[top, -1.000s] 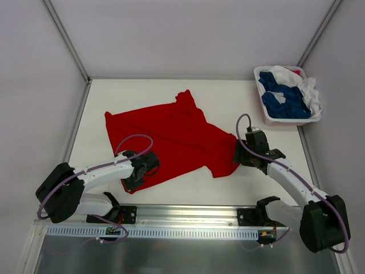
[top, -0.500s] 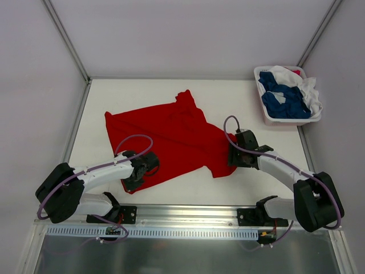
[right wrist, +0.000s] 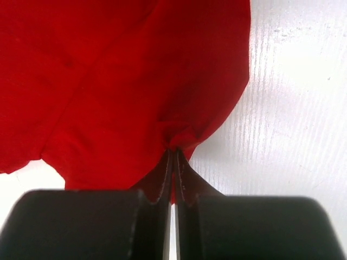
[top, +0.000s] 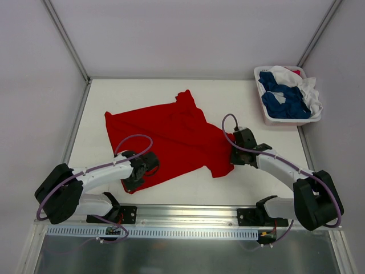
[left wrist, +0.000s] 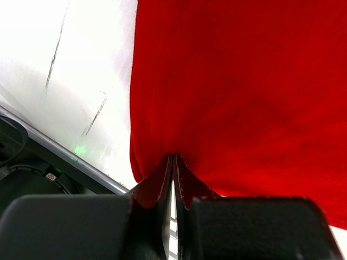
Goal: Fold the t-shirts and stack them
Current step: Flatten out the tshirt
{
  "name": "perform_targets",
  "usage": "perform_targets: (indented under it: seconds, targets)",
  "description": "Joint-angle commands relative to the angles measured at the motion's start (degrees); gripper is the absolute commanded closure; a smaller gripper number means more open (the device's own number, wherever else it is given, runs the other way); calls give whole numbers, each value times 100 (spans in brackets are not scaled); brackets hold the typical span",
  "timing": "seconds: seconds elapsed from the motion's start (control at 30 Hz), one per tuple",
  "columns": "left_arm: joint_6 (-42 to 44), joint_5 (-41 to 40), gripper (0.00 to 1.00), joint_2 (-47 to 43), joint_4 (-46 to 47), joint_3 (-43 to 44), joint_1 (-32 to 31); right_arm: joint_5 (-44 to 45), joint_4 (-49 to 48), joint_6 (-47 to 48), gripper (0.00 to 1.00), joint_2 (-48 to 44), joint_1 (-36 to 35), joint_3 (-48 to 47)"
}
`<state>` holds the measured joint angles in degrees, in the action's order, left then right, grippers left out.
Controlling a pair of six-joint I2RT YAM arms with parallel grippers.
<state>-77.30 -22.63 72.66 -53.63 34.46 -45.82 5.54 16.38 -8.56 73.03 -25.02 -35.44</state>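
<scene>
Scene: A red t-shirt (top: 171, 140) lies spread at a slant across the middle of the tabletop (top: 239, 103), one lobe pointing to 12 o'clock.
Left gripper (left wrist: 172, 158): clenched on a pinch of the shirt's edge at its 7 o'clock side, with the cloth puckering into the closed tips.
Right gripper (right wrist: 173, 150): clamped on the shirt's rounded corner at 4 o'clock, small folds gathered at the tips.
Step in hand: Both near corners look secured, so a fold away toward 12 o'clock seems due.
Doing it well: Raise both arms together and level, keep the near edge taut between them, then lay it down without dragging the far half.
Cloth: Bright, matte and soft, crossed by shallow diagonal creases.
Waiting: Dark blue and white t-shirts (top: 285, 97) sit heaped in a basket (top: 288, 121) at 2 o'clock, well apart.
</scene>
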Motion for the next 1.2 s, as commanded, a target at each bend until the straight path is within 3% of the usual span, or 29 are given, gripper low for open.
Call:
perform_targets:
  seconds: [0.0, 0.17, 0.57, 1.17]
  targets:
    - [48, -144, 100, -252, -104, 78, -76, 140, 93, -32, 100, -192, -73, -314]
    - [469, -513, 100, -420, -288, 921, -76, 333, 488, 170, 100, -676, -118, -849]
    - [1875, -2481, 100, -490, -1194, 4268, -76, 781, 1420, 996, 100, -1459, -144, -3082]
    - [3765, -4539, 100, -1307, -1414, 6836, -76, 1423, 2132, 1743, 100, -1468, -188, -5420]
